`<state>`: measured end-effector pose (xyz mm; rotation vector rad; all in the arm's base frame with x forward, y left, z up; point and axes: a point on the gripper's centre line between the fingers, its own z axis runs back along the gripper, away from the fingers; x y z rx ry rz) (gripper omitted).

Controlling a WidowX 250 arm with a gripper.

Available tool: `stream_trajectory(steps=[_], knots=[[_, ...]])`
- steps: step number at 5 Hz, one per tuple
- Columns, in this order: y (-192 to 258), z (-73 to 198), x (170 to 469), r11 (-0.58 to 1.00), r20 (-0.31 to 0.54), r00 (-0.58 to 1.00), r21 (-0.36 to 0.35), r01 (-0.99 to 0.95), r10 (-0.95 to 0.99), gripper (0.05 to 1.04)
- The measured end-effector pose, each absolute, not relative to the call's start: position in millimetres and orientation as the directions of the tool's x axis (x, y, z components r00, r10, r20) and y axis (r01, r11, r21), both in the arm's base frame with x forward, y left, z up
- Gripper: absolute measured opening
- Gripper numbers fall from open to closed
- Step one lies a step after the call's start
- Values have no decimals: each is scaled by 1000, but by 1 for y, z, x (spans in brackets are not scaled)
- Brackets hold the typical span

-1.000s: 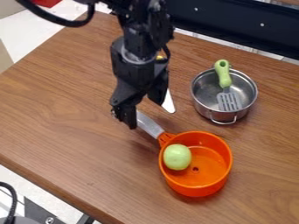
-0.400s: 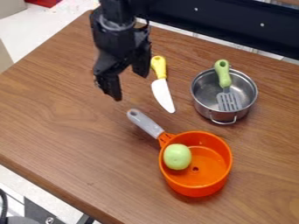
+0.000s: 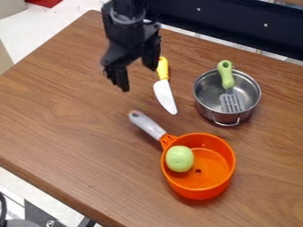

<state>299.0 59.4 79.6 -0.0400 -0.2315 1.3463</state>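
The black gripper [image 3: 138, 78] hangs over the upper left-centre of the table, open, with nothing between its fingers. Just right of it lies a knife [image 3: 165, 96] with a yellow handle and white blade; the gripper's right finger is close to the handle, and whether they touch I cannot tell. Below the gripper, a grey handle [image 3: 146, 124] belongs to an orange pan [image 3: 216, 167]. Inside the pan, at its left side, sits a pale green round object [image 3: 179, 158].
A metal pot [image 3: 205, 91] stands at the right, holding a slotted spatula [image 3: 227, 76] whose green handle leans over the back rim. A dark panel [image 3: 237, 24] runs behind the wooden table [image 3: 65, 115].
The gripper has moved up and away from the grey pan handle, first leftward, then slightly back to the right. The knife, partly hidden before, has come into sight.
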Motion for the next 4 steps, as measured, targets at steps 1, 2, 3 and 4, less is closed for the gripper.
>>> stream_trajectory(steps=[1,2,3,4], knots=[[59,82,309,239,141,218,-153,-959,966,999],[61,87,321,253,147,230,-172,-952,962,999],[65,86,333,256,157,233,-148,-955,960,999],[73,84,347,245,186,216,-151,-958,959,999]])
